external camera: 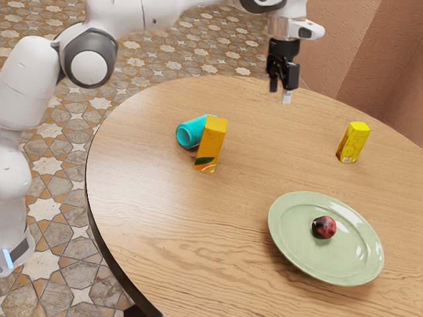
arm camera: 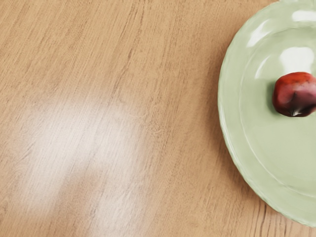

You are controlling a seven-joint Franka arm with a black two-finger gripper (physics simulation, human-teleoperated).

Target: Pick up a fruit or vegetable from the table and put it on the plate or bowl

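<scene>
Nearest, in the lower right of the exterior view, a pale green plate (external camera: 357, 259) lies flat on the round wooden counter (external camera: 198, 231). A small dark red fruit (external camera: 324, 227) sits on the plate, a little toward the plate's upper-left side and inside the rim, with nothing else touching it. In the wrist view the same fruit (arm camera: 295, 94) rests on the glossy plate (arm camera: 256, 163), with light wood grain of the counter (arm camera: 98, 98) beside the plate and a soft pale sheen across the bare wood.

Farther back, near the middle of the exterior view, an orange carton (external camera: 211, 144) stands tilted, its upper end leaning to the right, away from a teal cup (external camera: 192, 131) that lies on its side with its open mouth facing the frame's left. The two touch or nearly touch. Toward the right of the frame, well apart from them and from the plate, a yellow box (external camera: 353, 141) stands slightly tilted.

Farthest, at the top of the frame just right of centre, the black gripper (external camera: 281, 96) hangs pointing down over the counter's far edge, well apart from the plate. Its two fingers stand a little apart and nothing is between them. The white arm (external camera: 86, 56) reaches in from the upper left. A patterned tile floor (external camera: 53, 191) lies on the left and a reddish wall (external camera: 357, 46) at the upper right.
</scene>
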